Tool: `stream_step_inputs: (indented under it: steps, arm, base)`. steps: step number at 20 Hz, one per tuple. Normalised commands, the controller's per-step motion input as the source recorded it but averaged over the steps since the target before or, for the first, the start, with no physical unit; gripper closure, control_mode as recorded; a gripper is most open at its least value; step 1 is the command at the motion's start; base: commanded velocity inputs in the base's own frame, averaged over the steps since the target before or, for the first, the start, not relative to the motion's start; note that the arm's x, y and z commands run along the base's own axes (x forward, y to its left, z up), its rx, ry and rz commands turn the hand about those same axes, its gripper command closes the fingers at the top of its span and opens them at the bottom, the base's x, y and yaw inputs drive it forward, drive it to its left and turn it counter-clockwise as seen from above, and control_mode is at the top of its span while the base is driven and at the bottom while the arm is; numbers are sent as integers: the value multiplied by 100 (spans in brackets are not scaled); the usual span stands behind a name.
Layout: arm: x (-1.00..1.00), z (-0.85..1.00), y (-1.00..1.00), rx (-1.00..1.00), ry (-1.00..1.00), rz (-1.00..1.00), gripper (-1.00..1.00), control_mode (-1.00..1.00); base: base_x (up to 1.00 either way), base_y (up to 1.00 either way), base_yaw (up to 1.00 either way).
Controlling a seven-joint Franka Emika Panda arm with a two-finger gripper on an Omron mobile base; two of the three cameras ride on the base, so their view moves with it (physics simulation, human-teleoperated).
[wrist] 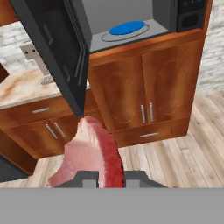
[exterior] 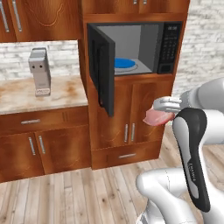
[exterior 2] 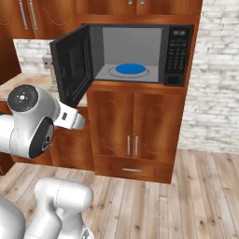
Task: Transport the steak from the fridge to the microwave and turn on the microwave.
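Your gripper (wrist: 103,180) is clamped on the steak (wrist: 89,155), carried below and short of the microwave (exterior: 135,46). Its open cavity with the blue plate (wrist: 127,29) lies ahead and above; you need to lift forward.

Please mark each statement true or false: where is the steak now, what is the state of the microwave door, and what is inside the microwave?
1. The microwave door is shut. False: it stands open.
2. The claw is shut on the steak. True.
3. A blue plate lies inside the microwave. True.
4. The steak lies on the blue plate. False: it is in the claw, outside and below the cavity.
5. A grey coffee machine stands on the counter. True.
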Motion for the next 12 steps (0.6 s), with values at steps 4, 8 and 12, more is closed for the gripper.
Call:
stream_step_inputs:
  steps: [4,8,12]
  arm:
    - [0,0,0,0,0,0,100,100]
    - [0,0,0,0,0,0,100,100]
    - [0,0,0,0,0,0,100,100]
  base:
    - [28,-68,0]
    - [48,-52,0]
    - [56,-31,0]
